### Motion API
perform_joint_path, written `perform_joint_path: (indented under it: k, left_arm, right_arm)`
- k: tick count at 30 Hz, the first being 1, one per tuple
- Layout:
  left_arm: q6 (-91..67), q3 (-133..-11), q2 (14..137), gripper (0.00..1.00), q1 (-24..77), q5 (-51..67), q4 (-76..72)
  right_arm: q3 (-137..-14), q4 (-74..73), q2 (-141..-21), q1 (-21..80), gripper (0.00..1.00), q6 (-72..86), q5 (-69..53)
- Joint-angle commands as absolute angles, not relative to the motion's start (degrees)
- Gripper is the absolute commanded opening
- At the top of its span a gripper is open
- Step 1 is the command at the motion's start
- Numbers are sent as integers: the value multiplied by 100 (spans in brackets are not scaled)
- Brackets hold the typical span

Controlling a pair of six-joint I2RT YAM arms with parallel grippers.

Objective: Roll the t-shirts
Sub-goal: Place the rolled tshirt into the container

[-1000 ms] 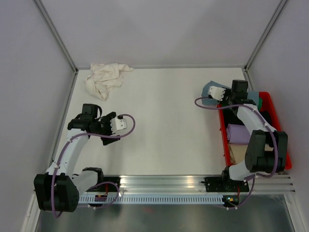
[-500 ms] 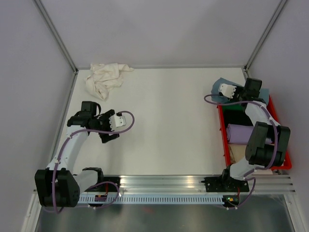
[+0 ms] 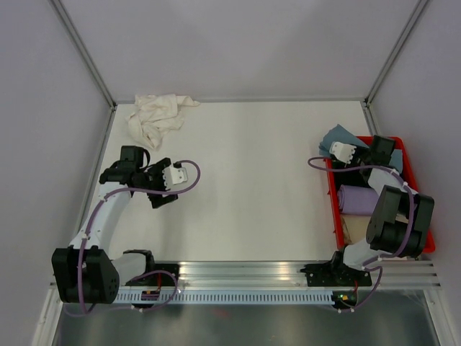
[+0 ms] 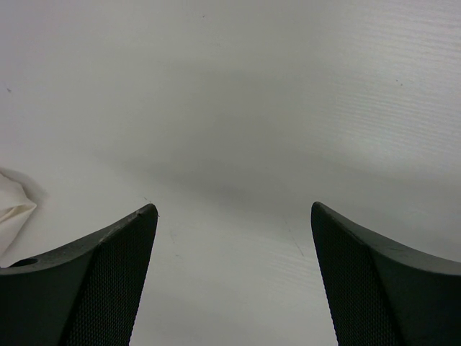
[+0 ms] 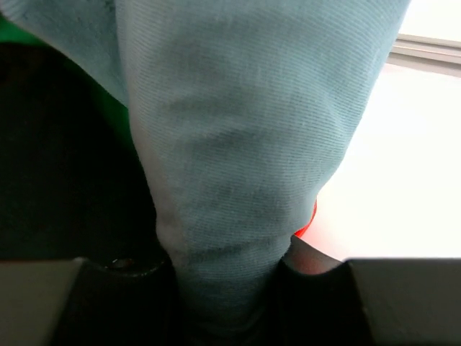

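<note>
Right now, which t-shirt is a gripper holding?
The soft blue-grey t-shirt, pinched in the right gripper by the red plastic crate. The crumpled cream-white t-shirt lies alone in the far left corner.

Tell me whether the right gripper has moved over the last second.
Yes. The right gripper, shut on the blue-grey t-shirt, has shifted rightward, to the far-left corner of the red crate.

Soft, even light is falling overhead; the table [image 5: 403,202] is glaring white beside the close, blurring blue-grey shirt [image 5: 238,166].
</note>
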State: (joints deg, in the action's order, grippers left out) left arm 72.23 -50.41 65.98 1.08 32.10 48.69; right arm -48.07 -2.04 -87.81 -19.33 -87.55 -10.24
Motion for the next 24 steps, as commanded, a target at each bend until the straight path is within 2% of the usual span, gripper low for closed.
perform_joint_path:
  k: [1,6,8,16,19,24]
  left_arm:
    - [7339,-5212,6601,91,88,3410,4781]
    - [7348,-5212,6644,91,88,3296,4772]
    - [7348,-5221,6679,91,88,3209,4772]
    - [7348,-5291,6812,92,79,3138,4764]
    - [7330,-5300,6803,92,62,3155,4764]
    - [7347,-5361,6803,92,70,3269,4755]
  right_arm:
    - [-4956,-114,-8666,-2117,12,-9113,-976]
    - [-5458,-334,-8973,-2171,7,-9860,-704]
    - [-5528,-194,-9053,-2171,0,-10133,-555]
    - [-5810,-99,-9167,-2031,0,-10460,-651]
    - [-5556,121,-9141,-2039,0,-10318,-650]
    - [-5151,-386,-9026,-2180,3,-10432,-897]
